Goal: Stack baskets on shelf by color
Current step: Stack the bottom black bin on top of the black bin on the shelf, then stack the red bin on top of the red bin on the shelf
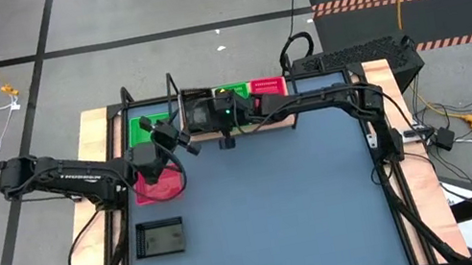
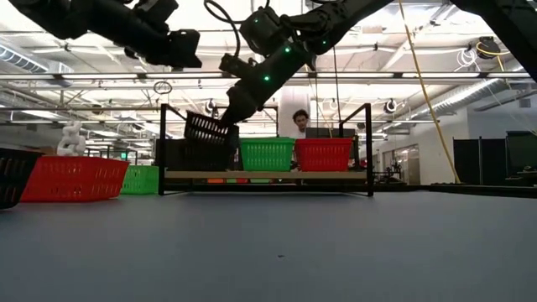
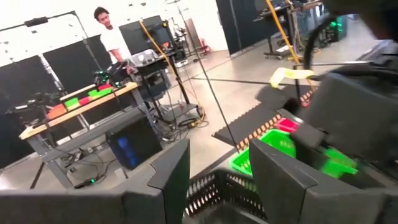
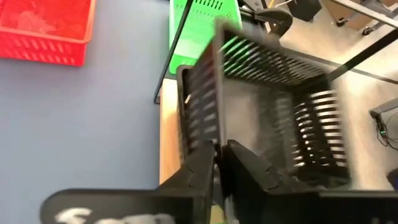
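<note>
While your right claw (image 2: 220,126) grips the black basket (image 2: 205,130) over the shelf (image 2: 268,174), lower it squarely; left claw (image 3: 217,180) waits, unclenched.

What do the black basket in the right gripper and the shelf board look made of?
Black basket: probably moulded plastic, matt, with thin slatted walls you can see through. Shelf: pale wood-look board, possibly laminate, between black metal wire uprights.

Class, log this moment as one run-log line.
right gripper: pinching tilted black mesh basket over wooden shelf | left gripper: open near wooden shelf
</note>
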`<state>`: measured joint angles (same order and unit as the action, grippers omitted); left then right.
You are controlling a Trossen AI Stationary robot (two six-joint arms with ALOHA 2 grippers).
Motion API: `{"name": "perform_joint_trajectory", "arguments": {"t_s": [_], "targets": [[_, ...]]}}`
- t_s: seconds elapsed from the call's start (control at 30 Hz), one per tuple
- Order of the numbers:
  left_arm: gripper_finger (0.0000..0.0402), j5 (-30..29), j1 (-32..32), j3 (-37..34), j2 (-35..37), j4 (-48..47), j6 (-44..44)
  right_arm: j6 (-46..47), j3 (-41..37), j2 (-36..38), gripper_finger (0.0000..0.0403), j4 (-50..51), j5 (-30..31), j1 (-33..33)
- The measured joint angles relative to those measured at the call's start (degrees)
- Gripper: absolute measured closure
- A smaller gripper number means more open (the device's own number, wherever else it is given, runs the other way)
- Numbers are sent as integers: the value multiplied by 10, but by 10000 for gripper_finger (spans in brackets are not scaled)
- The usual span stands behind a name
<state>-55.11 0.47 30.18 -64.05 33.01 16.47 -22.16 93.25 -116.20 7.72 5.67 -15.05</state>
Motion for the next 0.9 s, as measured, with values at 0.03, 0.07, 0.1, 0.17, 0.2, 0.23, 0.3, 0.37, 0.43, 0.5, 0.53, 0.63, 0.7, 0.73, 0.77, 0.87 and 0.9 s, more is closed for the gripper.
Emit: {"name": "perform_joint_trajectory", "arguments": {"t_s": [0.03,0.07,0.1,0.17,0.2,0.23,0.3,0.37,0.43,0.5,0.53,0.63,0.7,0.73,0.77,0.87,0.9], "targets": [[234,0,-4,3,0,-7,0,1,0,0,356,-1,0,0],[234,0,-8,6,0,-12,-1,2,0,0,348,-2,0,0],[234,0,-13,8,0,-16,-1,4,0,0,338,-2,0,0],[234,0,-23,11,0,-19,-2,11,0,0,319,-1,0,0],[234,0,-28,11,0,-19,-4,18,0,0,310,-2,0,0],[234,0,-33,11,0,-19,-6,24,0,0,300,-2,0,0],[234,0,-43,11,0,-21,-10,38,0,0,282,-1,0,0],[234,-3,-55,11,0,-23,-12,59,0,6,267,11,0,4],[234,-6,-70,11,0,-37,-14,84,0,11,259,12,1,10],[234,-15,-88,11,4,-56,-21,114,0,25,255,43,1,19],[234,-19,-96,11,6,-65,-28,125,0,28,255,50,1,26],[234,-20,-118,11,16,-114,-43,139,-6,47,257,84,0,48],[234,-19,-127,11,25,-142,-51,150,-16,53,258,73,0,67],[234,-19,-131,11,34,-161,-52,157,-24,60,259,66,0,76],[234,-20,-135,11,42,-174,-52,165,-37,68,259,67,0,85],[234,-19,-137,11,70,-233,-67,189,-83,72,259,41,0,114],[234,-19,-137,11,79,-261,-86,194,-106,71,259,22,0,123]]}}
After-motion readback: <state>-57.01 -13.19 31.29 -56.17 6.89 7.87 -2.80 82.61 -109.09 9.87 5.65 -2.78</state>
